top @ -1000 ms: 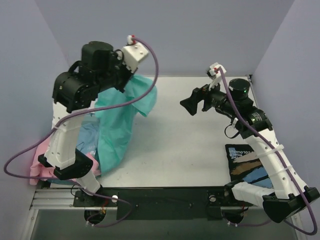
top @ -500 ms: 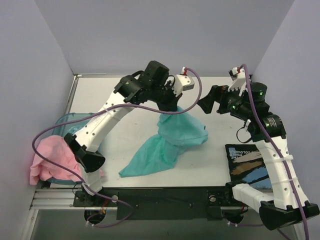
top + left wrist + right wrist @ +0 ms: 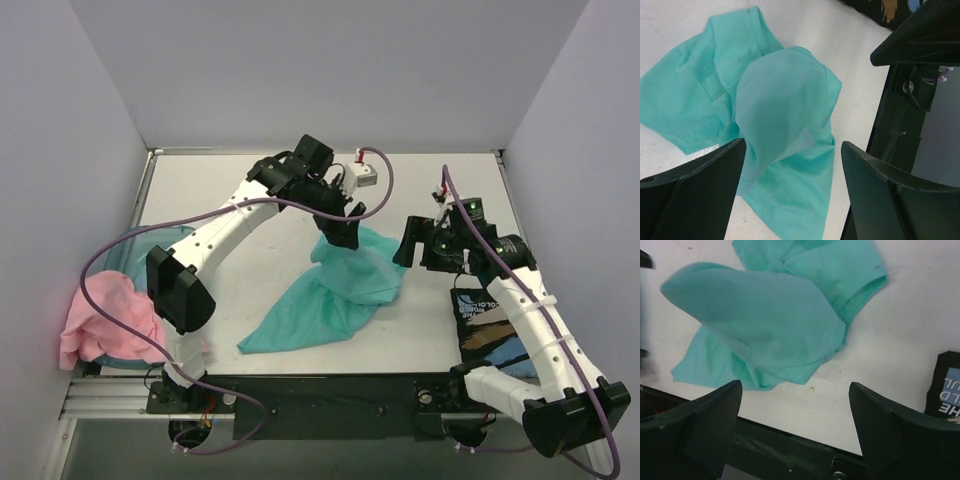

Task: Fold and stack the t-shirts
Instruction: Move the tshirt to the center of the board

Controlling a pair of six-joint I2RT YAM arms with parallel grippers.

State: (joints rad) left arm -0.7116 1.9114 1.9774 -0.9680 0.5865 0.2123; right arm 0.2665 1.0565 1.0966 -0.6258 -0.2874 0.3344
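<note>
The teal-green t-shirt (image 3: 335, 295) lies crumpled on the white table, a long tail running toward the near left. My left gripper (image 3: 342, 235) hangs open just over its far edge. In the left wrist view the teal t-shirt (image 3: 780, 110) lies beyond the spread fingers (image 3: 695, 190) of the left gripper (image 3: 792, 192), gripped by neither. To the shirt's right my right gripper (image 3: 407, 243) is open and holds nothing. In the right wrist view the teal t-shirt (image 3: 770, 325) lies beyond the right gripper (image 3: 795, 415). The pale pink t-shirt (image 3: 105, 320) is bunched at the near left.
A translucent blue tub (image 3: 135, 245) sits at the left edge, under and behind the pink cloth. A dark printed booklet (image 3: 490, 325) lies flat near my right arm, its corner showing as the booklet (image 3: 946, 385) in the right wrist view. Purple walls close in three sides.
My left arm swung the teal t-shirt from above the tub to the table's middle, lowered it and opened on it. My right gripper came down and in toward the shirt's right side.
</note>
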